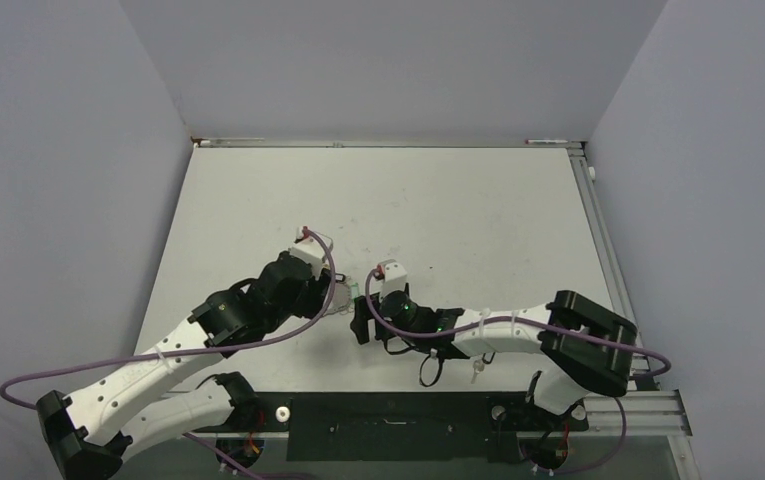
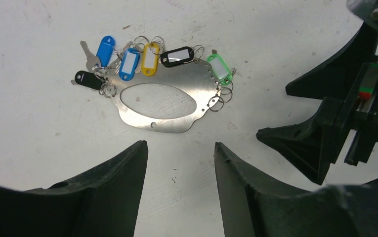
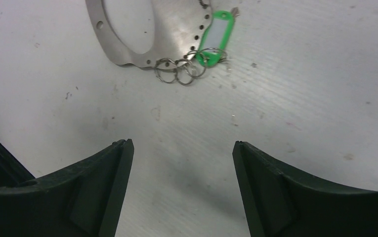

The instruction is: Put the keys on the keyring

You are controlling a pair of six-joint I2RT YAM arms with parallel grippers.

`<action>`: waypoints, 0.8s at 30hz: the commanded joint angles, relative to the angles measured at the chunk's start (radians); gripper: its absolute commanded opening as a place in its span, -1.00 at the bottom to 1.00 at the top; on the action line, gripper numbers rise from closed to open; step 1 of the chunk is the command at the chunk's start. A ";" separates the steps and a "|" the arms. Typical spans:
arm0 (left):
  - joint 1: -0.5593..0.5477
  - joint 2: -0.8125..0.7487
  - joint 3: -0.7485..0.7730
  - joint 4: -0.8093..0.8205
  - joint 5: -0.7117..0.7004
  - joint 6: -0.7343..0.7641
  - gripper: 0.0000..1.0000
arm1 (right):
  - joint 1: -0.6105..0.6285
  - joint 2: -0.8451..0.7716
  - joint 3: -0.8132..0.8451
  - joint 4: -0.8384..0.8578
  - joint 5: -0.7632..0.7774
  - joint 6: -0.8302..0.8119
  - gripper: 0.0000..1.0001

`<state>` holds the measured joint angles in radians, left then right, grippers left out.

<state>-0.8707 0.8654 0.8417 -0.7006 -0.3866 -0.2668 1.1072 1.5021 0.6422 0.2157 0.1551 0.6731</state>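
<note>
Both grippers — left (image 2: 179, 163) and right (image 3: 182, 163) — are hovering open, empty, just short of the keyring (image 2: 177, 116), perhaps lining up to pick keys (image 2: 149, 59) beyond.

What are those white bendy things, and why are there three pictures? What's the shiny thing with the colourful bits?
The white bendy things are two robot arms. One picture looks down from above the table. The other two come from little cameras on each arm's wrist, so you see its own black fingers at the bottom.

The left gripper and the right gripper are both open and hold nothing.

On the table lies a flat shiny metal plate with an oval hole in the middle and small holes along its edge. Around it sit tags: two blue, a yellow, two black and a green. There is also a silver key and small rings.
</note>
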 commanded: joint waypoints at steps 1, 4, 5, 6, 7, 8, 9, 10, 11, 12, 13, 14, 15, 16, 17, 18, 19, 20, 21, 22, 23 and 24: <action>0.003 -0.013 -0.023 0.090 -0.008 0.067 -0.01 | 0.053 0.095 0.094 0.106 0.061 0.097 0.46; 0.005 -0.029 -0.027 0.094 -0.020 0.062 -0.01 | 0.053 0.157 0.131 0.161 0.016 0.121 0.36; 0.006 -0.035 -0.028 0.094 -0.026 0.060 -0.01 | 0.053 0.174 0.142 0.173 0.003 0.125 0.31; 0.006 -0.040 -0.029 0.093 -0.030 0.058 -0.01 | 0.054 0.196 0.152 0.183 -0.008 0.129 0.27; 0.008 -0.044 -0.030 0.094 -0.032 0.058 -0.01 | 0.052 0.212 0.163 0.190 -0.014 0.132 0.24; 0.010 -0.047 -0.031 0.094 -0.033 0.057 -0.01 | 0.052 0.229 0.173 0.194 -0.015 0.133 0.22; 0.013 -0.048 -0.031 0.093 -0.034 0.057 -0.01 | 0.047 0.244 0.183 0.198 -0.024 0.136 0.19; 0.015 -0.048 -0.032 0.093 -0.034 0.057 -0.01 | 0.043 0.259 0.190 0.205 -0.033 0.138 0.16; 0.016 -0.049 -0.032 0.094 -0.033 0.057 -0.01 | 0.039 0.274 0.195 0.214 -0.043 0.142 0.16; 0.019 -0.049 -0.032 0.093 -0.032 0.058 -0.01 | 0.034 0.287 0.197 0.227 -0.055 0.146 0.14; 0.019 -0.051 -0.032 0.094 -0.031 0.058 -0.01 | 0.027 0.300 0.197 0.243 -0.071 0.150 0.12; 0.021 -0.053 -0.033 0.095 -0.031 0.058 -0.01 | 0.020 0.312 0.197 0.253 -0.084 0.153 0.09; 0.020 -0.055 -0.033 0.095 -0.028 0.059 -0.01 | 0.012 0.322 0.197 0.258 -0.092 0.156 0.09; 0.021 -0.055 -0.033 0.095 -0.028 0.060 -0.01 | 0.003 0.329 0.195 0.262 -0.099 0.158 0.08; 0.021 -0.055 -0.033 0.095 -0.026 0.060 -0.01 | -0.007 0.333 0.190 0.266 -0.102 0.158 0.08; 0.021 -0.054 -0.033 0.096 -0.027 0.060 -0.01 | -0.018 0.334 0.183 0.267 -0.103 0.156 0.08; 0.021 -0.054 -0.033 0.095 -0.026 0.060 -0.01 | -0.033 0.331 0.176 0.266 -0.105 0.154 0.08; 0.021 -0.053 -0.033 0.095 -0.026 0.060 -0.01 | -0.045 0.325 0.165 0.265 -0.105 0.150 0.08; 0.020 -0.052 -0.032 0.096 -0.026 0.060 -0.01 | -0.060 0.317 0.153 0.264 -0.103 0.146 0.08; 0.020 -0.051 -0.032 0.095 -0.025 0.061 -0.01 | -0.076 0.307 0.139 0.261 -0.099 0.140 0.08; 0.022 -0.050 -0.032 0.095 -0.024 0.061 -0.01 | -0.092 0.297 0.128 0.259 -0.098 0.134 0.08; 0.022 -0.049 -0.032 0.095 -0.025 0.061 -0.01 | -0.108 0.289 0.118 0.256 -0.098 0.125 0.08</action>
<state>-0.8551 0.8265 0.8066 -0.6464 -0.4038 -0.2199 1.0569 1.8259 0.8040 0.4629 0.0532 0.8177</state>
